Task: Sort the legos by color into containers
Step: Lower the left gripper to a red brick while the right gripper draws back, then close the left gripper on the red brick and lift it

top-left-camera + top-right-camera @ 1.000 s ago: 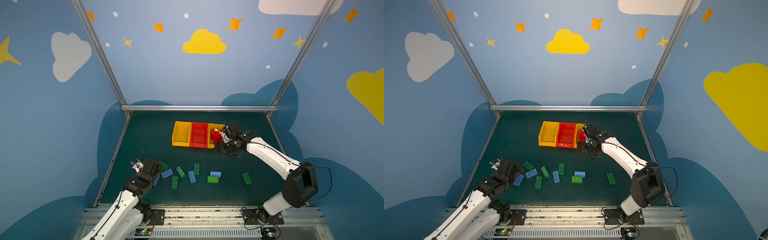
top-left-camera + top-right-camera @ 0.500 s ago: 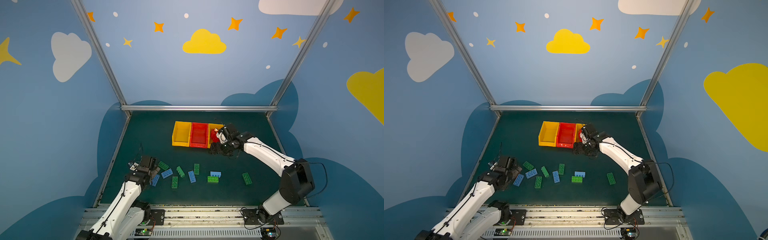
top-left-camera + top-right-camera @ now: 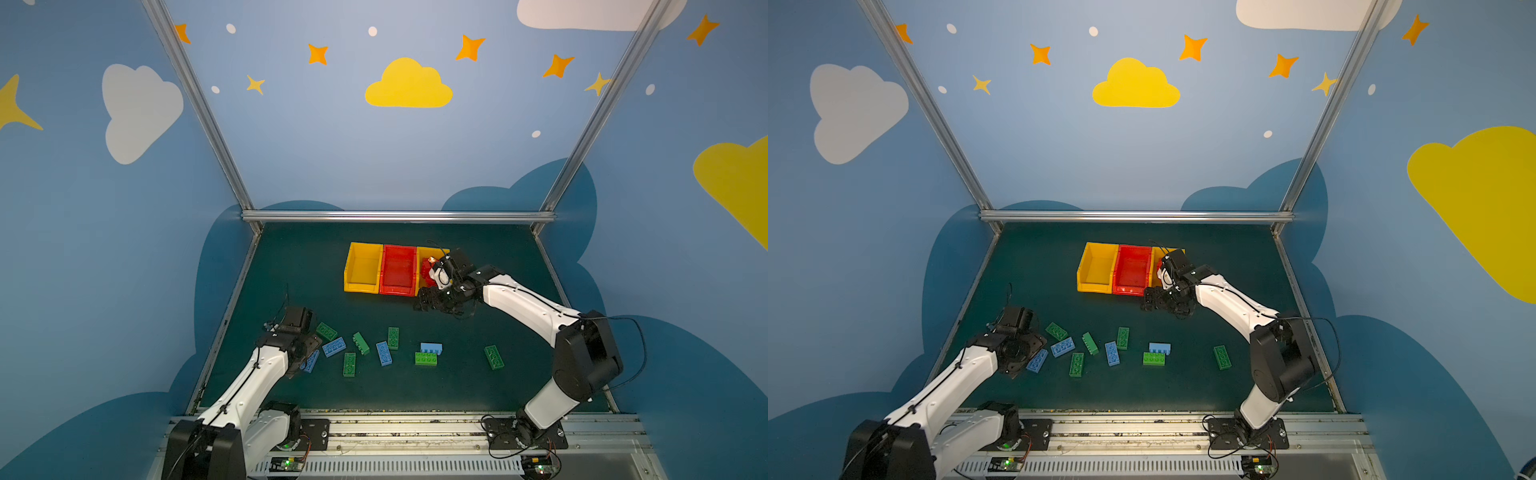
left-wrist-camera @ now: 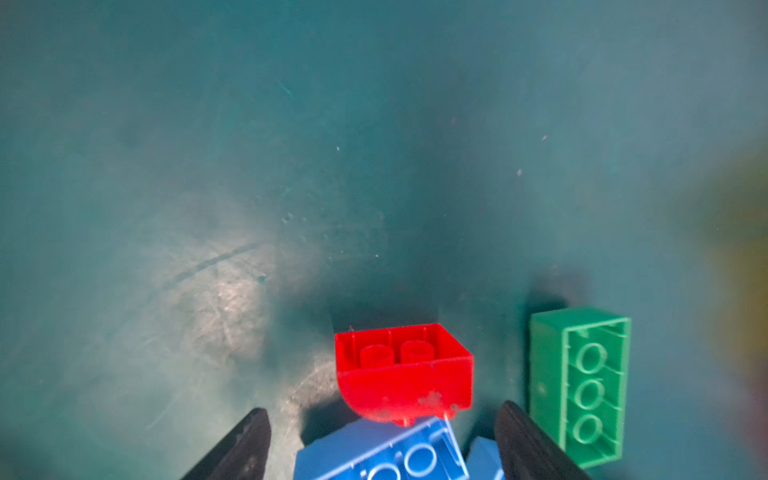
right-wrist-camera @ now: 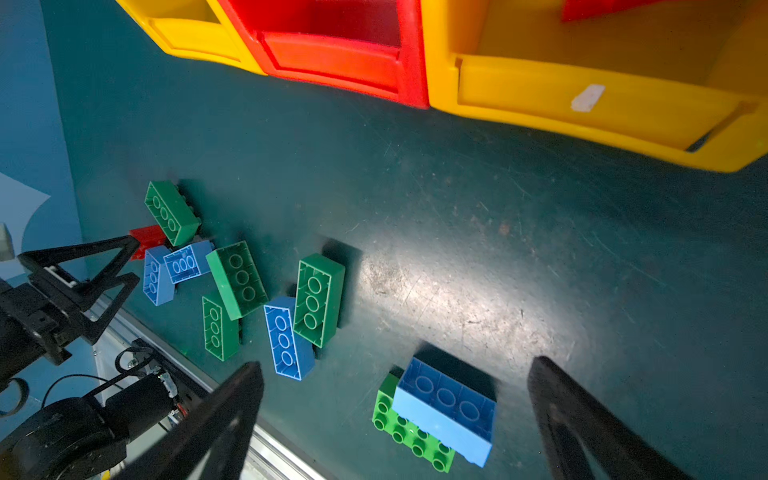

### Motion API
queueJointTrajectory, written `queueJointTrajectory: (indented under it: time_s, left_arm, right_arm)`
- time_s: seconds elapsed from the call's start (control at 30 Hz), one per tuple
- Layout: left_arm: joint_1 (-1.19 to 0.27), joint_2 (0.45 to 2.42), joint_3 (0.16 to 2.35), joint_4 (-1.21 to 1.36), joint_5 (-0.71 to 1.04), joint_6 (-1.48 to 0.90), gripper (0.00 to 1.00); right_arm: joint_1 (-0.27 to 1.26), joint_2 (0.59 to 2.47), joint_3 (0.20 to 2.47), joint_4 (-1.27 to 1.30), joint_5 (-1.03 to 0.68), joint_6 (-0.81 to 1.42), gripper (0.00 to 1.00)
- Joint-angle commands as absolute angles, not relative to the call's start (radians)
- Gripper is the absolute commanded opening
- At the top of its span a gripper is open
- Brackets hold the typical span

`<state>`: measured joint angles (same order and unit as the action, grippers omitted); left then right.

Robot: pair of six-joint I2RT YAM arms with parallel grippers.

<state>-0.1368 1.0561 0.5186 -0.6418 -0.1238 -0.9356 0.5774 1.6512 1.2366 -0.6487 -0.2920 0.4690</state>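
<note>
10 green and light blue legos (image 3: 384, 353) are lying scattered on the dark green mat (image 3: 415, 395) in front of the containers (image 3: 362, 266), 2 yellow bins flanking 1 red. Some red bricks (image 3: 424, 269) are sitting in the right yellow bin, partly behind the right arm. 1 small red brick (image 4: 403, 374) is lying hollow side showing, touching a blue brick (image 4: 374, 453), just ahead of the left gripper (image 4: 381, 409), whose jaws are standing spread and clamping nothing. The right gripper (image 5: 397, 363) is hovering near the bins' front edge, jaws spread wide and carrying nothing. A light blue brick (image 5: 446, 399) is leaning on a green brick (image 5: 415, 444) between its fingers in the wrist view. In both top views the left wrist is hiding the small red brick, and both wrist views are cutting the fingers off at the frame edge.
</note>
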Motion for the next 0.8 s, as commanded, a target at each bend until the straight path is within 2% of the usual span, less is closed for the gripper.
queueJointTrajectory:
  time_s: [0.0,0.57,0.77]
  left_arm:
    - [-0.128,1.094,0.550,-0.630,-0.120,-0.922,0.82]
    - [-0.053,1.217,0.586,-0.578,-0.125,-0.853,0.82]
    - [-0.049,1.263,0.594,-0.562,-0.110,-0.841,0.77]
  right_arm:
    - [0.571,1.664,1.222,-0.638,-0.303,0.478,0.97]
    - [0.565,1.697,1.229,-0.653,-0.307,0.474,0.97]
    - [0.562,1.703,1.232,-0.661,-0.301,0.473,0.97]
